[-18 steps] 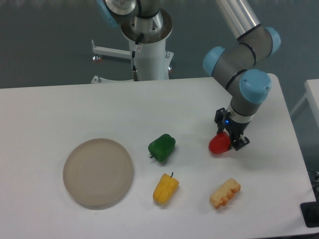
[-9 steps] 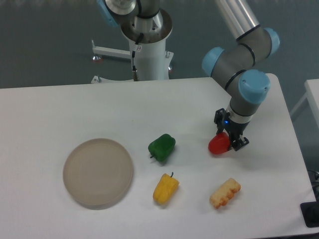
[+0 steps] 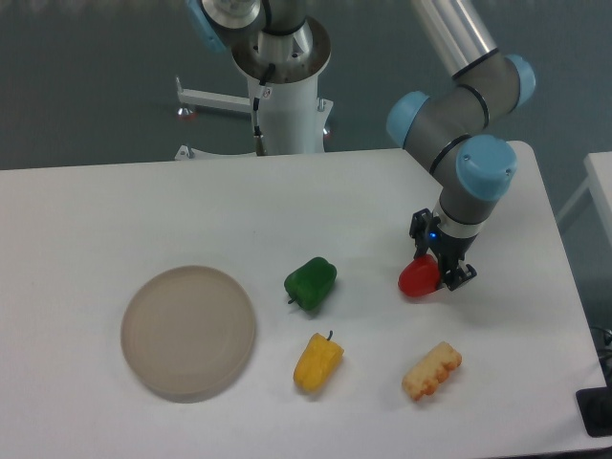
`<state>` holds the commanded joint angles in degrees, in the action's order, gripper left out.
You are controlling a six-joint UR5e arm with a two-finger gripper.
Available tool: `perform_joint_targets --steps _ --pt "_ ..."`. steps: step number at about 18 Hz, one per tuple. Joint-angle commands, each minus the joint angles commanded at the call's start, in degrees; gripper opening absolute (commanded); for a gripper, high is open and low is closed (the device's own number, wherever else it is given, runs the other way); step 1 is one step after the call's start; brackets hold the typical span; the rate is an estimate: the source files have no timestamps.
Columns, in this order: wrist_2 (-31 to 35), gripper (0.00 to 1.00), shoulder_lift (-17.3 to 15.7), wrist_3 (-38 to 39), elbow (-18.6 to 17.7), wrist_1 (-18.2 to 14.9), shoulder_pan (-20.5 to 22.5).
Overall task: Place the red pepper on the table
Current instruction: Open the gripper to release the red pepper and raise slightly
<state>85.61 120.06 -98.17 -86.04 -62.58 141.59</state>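
The glossy red pepper (image 3: 416, 278) sits low over the white table (image 3: 115, 220), right of centre, at or just above the surface; I cannot tell if it touches. My gripper (image 3: 435, 268) points straight down and is shut on the red pepper, with its black fingers (image 3: 453, 275) clasping the pepper's right side. Part of the pepper is hidden behind the fingers.
A green pepper (image 3: 311, 283) lies left of the red one. A yellow pepper (image 3: 317, 361) and a yellow-orange corn piece (image 3: 431, 370) lie nearer the front edge. A round beige plate (image 3: 187, 332) rests at the front left. The arm's base column (image 3: 283, 86) stands behind the table.
The arm and the held red pepper have hardly moved. Nothing else has moved.
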Motion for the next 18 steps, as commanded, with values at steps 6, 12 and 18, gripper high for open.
perform_joint_targets --steps 6,12,18 --pt "-0.09 0.76 0.00 0.00 0.18 -0.09 0.09" --pt "-0.26 0.99 -0.18 0.44 1.23 -0.35 0.26" --pt "0.97 1.00 -0.09 0.97 7.20 -1.75 0.96"
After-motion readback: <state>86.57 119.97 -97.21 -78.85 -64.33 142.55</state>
